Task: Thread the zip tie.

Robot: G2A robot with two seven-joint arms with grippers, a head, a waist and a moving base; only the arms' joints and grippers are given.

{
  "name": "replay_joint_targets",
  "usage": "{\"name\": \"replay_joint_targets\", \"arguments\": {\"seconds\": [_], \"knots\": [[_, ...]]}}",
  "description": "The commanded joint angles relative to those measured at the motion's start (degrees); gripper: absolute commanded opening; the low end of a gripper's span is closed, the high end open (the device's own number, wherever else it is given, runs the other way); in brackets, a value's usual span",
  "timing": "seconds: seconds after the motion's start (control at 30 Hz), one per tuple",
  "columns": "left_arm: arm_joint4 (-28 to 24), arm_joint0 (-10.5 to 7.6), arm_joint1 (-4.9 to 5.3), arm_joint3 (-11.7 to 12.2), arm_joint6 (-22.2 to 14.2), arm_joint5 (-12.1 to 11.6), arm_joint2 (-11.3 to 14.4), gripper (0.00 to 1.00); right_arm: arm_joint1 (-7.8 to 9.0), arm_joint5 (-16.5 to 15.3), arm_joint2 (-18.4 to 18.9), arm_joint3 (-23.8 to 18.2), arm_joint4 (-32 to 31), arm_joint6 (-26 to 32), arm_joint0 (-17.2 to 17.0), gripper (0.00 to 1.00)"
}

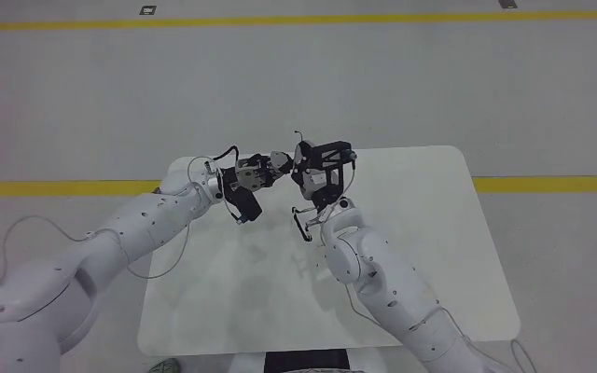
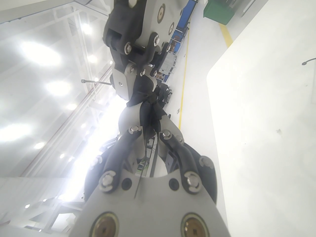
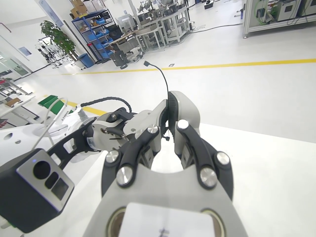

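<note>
Zip tie (image 3: 164, 80) held up off the worktop (image 1: 420, 242), over its far edge. Right gripper (image 3: 169, 114) clamped on the black strap, head end curving up and away from the worktop. Left gripper (image 2: 149, 114) closed too, tip to tip with the right, pinching the thin tail end.

The zip tie (image 3: 165, 81) is black. The table (image 1: 420, 242) is plain white. The floor (image 1: 280, 84) is pale grey, crossed by yellow lines (image 1: 280, 20). The left gripper (image 2: 148, 114) and the right gripper (image 3: 170, 114) are silver-grey with black links. A bin (image 2: 218, 10) is green.
</note>
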Motion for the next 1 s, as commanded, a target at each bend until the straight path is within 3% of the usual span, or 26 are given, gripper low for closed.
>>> {"name": "replay_joint_targets", "arguments": {"seconds": [0.0,0.97], "knots": [[0.0,0.00,0.00,0.0,0.0,0.0,0.0,0.00,-0.10,-0.1,0.1,0.1,-0.1,0.1,-0.1,0.00],[0.0,0.00,0.00,0.0,0.0,0.0,0.0,0.00,-1.66,-1.4,1.3,-0.1,-1.9,0.5,-1.5,0.00]]}}
